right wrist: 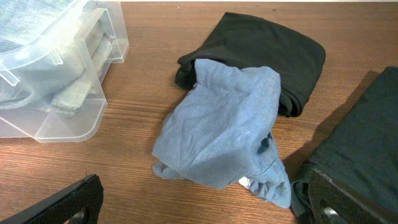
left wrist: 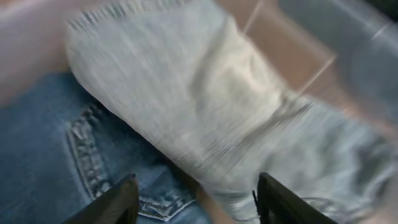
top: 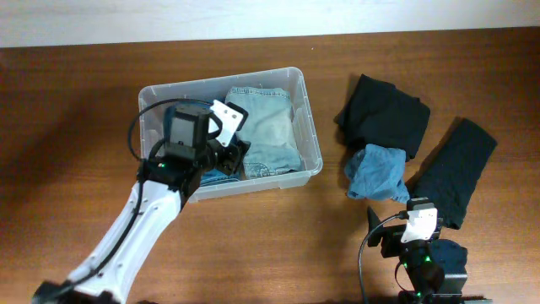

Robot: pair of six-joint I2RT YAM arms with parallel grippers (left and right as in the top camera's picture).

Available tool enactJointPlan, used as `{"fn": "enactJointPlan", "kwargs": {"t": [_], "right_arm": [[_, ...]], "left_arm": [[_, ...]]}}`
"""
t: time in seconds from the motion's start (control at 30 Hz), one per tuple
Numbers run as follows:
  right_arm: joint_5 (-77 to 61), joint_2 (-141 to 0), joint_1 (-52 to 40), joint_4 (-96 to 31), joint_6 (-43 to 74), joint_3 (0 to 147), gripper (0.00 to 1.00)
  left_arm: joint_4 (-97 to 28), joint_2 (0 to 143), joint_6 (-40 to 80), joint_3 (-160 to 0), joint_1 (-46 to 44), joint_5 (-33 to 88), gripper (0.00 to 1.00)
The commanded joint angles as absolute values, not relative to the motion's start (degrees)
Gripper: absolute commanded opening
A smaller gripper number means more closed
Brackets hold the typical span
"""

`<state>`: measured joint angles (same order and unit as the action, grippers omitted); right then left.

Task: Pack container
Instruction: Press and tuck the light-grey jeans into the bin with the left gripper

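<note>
The clear container (top: 310, 135) sat mid-table, holding folded pale denim (top: 268, 127) and darker jeans (left wrist: 43, 155). The left gripper (left wrist: 199, 199) hung inside it over the jeans, fingers spread apart. The right gripper (right wrist: 208, 200), also spread wide, was near a light blue cloth (right wrist: 224, 130) lying against a black garment (right wrist: 273, 50).

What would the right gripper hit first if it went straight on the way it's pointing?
Probably the crumpled light blue cloth on the brown wooden table, lying straight ahead of the open right gripper; the folded black garment sits behind it. Depth is unclear from the wrist view.
</note>
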<state>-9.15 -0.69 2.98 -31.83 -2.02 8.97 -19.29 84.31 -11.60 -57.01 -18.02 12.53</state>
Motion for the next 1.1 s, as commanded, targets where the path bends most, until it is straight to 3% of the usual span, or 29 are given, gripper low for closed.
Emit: {"fn": "enactJointPlan", "kwargs": {"t": [0.0, 0.27, 0.33, 0.43, 0.7, 0.87, 1.07], "right_arm": [[-9.5, -0.4, 3.4, -31.9, -2.3, 8.6, 0.98], [-9.5, -0.4, 3.4, -31.9, -2.3, 8.6, 0.98], [-9.5, -0.4, 3.4, -31.9, -2.3, 8.6, 0.98], [-9.5, -0.4, 3.4, -31.9, -2.3, 8.6, 0.98], [-9.5, -0.4, 3.4, -31.9, -2.4, 8.6, 0.98], [-9.5, -0.4, 3.4, -31.9, -2.3, 8.6, 0.98], [-9.5, -0.4, 3.4, -31.9, -2.3, 8.6, 0.98]], "left_arm": [[-18.9, 89.9, -16.4, -57.8, -18.9, 11.3, 0.58], [-24.7, 97.9, -16.4, -58.0, -21.8, -3.1, 0.55], [-25.4, 98.3, -16.4, -58.0, -21.6, -4.4, 0.46], [-25.9, 97.6, -15.8, -60.4, -21.7, -5.8, 0.45], [-36.2, 95.0, -14.9, -82.5, -21.8, 4.1, 0.48], [-36.6, 97.4, -15.1, -82.8, -21.9, 5.9, 0.49], [-42.3, 109.8, -17.7, -82.8, -22.9, 6.7, 0.49]]}}
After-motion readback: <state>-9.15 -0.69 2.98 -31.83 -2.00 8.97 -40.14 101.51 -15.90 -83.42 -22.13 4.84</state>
